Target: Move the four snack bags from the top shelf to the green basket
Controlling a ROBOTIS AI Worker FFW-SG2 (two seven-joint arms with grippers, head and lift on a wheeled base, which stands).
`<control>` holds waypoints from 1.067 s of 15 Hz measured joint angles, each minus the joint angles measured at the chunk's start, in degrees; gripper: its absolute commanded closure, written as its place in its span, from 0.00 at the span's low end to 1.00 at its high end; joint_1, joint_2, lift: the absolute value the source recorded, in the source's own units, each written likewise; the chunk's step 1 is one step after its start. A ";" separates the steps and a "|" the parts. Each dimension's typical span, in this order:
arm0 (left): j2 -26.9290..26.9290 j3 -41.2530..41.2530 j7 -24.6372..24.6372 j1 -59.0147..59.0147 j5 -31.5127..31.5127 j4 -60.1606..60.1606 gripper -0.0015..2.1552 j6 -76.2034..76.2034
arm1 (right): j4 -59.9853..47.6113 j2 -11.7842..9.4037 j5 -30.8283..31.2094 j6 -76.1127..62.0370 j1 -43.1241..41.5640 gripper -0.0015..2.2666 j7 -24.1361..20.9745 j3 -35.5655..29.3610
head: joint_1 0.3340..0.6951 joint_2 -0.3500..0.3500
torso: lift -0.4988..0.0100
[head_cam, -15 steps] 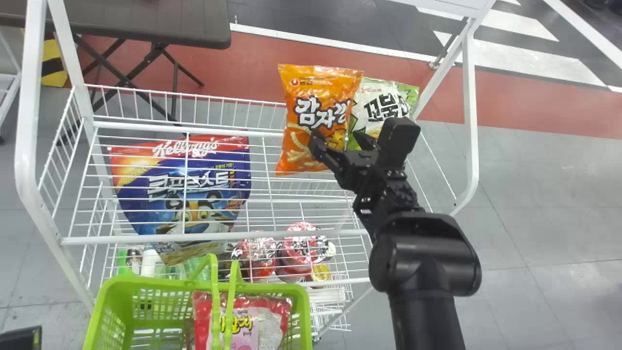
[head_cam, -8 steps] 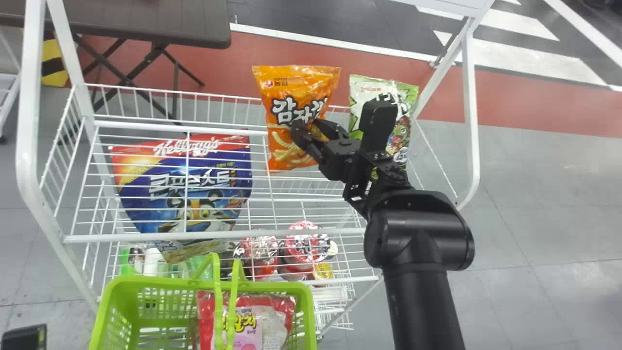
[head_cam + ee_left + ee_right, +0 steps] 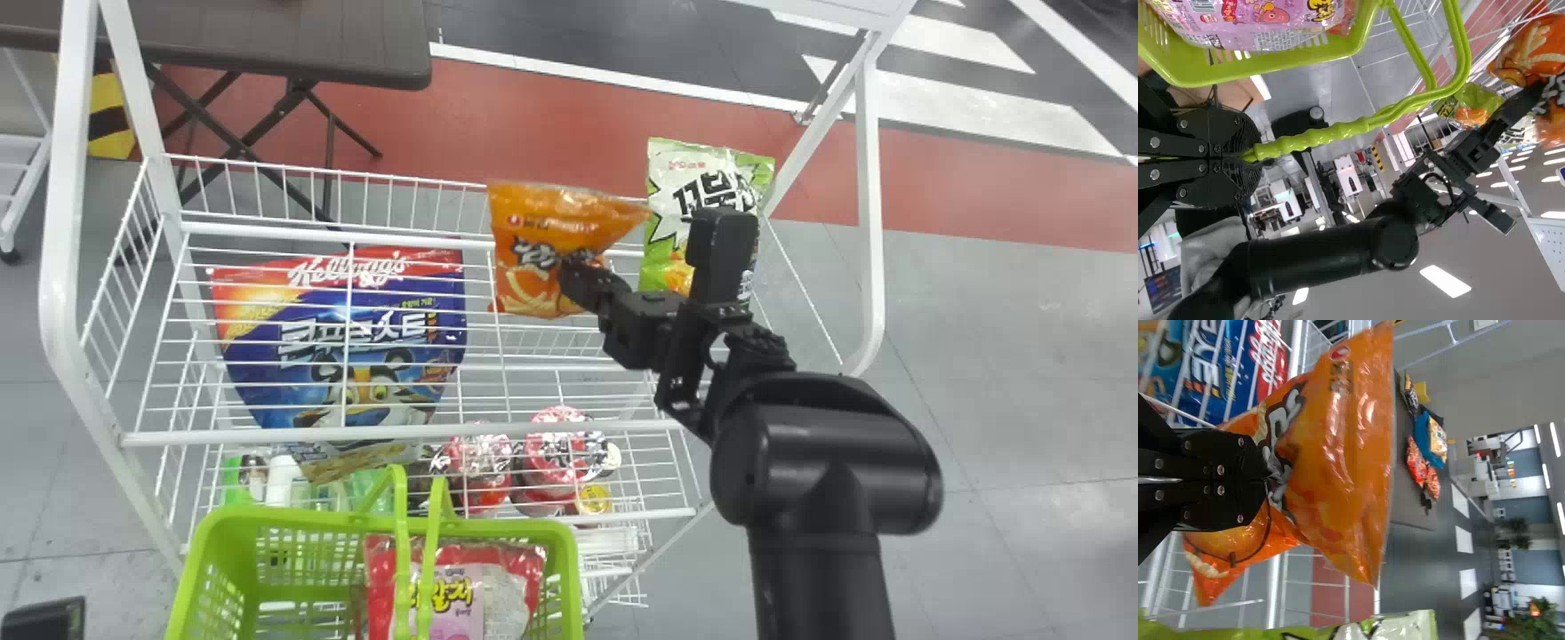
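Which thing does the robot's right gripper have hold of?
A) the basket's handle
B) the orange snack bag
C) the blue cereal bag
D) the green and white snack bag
B: the right gripper is closed on the orange snack bag, whose front creases in around the fingertips.

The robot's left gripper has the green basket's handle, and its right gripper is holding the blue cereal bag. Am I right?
Not quite: the right wrist view shows the right gripper holding the orange snack bag, not the blue cereal bag. The rest is right: the left gripper has the green handle.
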 measured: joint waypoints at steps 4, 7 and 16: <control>-0.02 0.56 -0.14 0.76 0.15 -1.12 0.54 0.00 | -17.56 0.02 -5.58 20.05 6.97 0.97 2.60 -4.32 | 1.00 0.00 | 0.98; -0.09 0.57 -0.35 1.38 0.17 -1.54 0.54 -0.14 | -28.61 0.09 -11.60 28.76 12.96 0.97 4.11 -8.93 | 1.00 0.00 | 0.98; -0.41 -0.13 0.13 1.76 0.09 -1.65 0.54 -1.08 | -40.94 0.18 -37.18 44.31 22.60 0.97 11.41 -34.92 | 1.00 0.00 | 0.98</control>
